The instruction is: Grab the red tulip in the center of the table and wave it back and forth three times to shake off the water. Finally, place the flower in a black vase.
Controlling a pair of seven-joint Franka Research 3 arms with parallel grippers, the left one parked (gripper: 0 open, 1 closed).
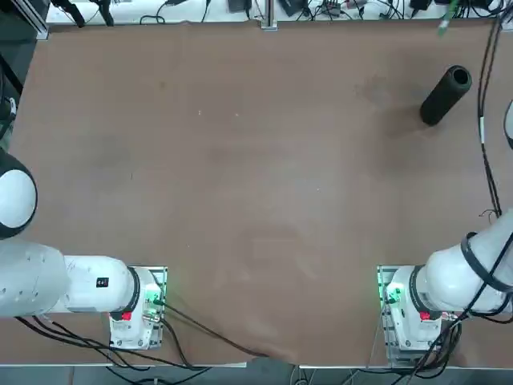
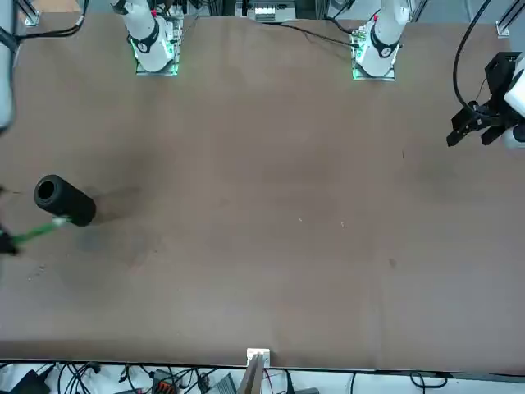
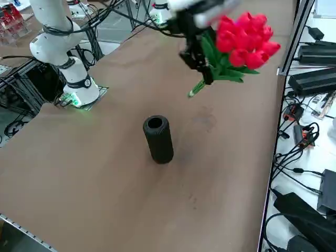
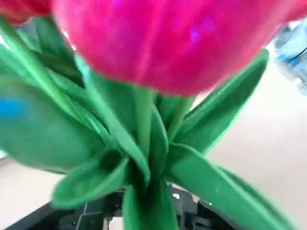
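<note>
— Where are you holding the bunch of red tulip blooms with green leaves [image 3: 239,44]?

— My right gripper [image 3: 202,63] is clamping its fingers on the stem, high above the brown matte surface [image 3: 105,173], blooms tilting outward. The matte black cylindrical vase [image 3: 158,138] is standing below, apart.

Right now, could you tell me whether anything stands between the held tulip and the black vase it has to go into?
Nothing visible does. The right pincer holds the red tulip in the air above the table; the black vase stands alone below it, its round mouth uncovered.
</note>
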